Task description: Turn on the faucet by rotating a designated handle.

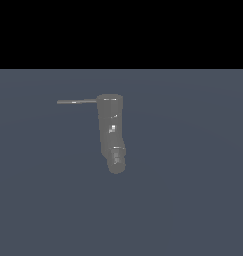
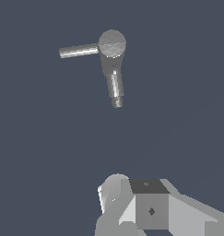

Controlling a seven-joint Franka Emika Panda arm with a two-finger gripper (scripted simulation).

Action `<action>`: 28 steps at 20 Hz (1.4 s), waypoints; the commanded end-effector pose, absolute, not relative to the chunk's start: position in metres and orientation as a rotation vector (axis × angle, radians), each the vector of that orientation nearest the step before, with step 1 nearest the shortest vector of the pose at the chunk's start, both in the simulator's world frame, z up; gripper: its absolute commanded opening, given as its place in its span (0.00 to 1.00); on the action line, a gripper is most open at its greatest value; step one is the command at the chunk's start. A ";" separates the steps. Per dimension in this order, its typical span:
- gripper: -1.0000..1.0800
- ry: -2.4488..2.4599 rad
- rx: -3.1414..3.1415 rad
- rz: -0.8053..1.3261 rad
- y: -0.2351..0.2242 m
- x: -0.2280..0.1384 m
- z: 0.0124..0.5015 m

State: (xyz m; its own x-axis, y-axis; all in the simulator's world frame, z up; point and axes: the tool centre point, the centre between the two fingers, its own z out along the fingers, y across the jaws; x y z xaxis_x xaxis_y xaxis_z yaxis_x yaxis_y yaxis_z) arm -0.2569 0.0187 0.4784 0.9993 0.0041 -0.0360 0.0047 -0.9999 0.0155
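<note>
- The fingers [image 2: 132, 203] show only partly at the wrist view's edge; I cannot tell how wide they stand, and they hold nothing.
- They hang well apart from the faucet [image 1: 112, 132], which stands alone on the surface [image 1: 193, 200].
- The handle [image 1: 76, 102] projects from its rounded top toward the exterior view's left.
- Best approach, I judge: come down beside the rod's far tip and push sideways in an arc around the body.
</note>
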 end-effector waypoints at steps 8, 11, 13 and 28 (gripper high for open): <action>0.00 -0.033 3.126 -0.056 0.024 -0.255 0.473; 0.00 -0.074 3.125 -0.055 0.030 -0.253 0.468; 0.00 -0.110 3.125 -0.055 0.035 -0.252 0.464; 0.00 -0.548 3.083 -0.047 0.091 -0.220 0.408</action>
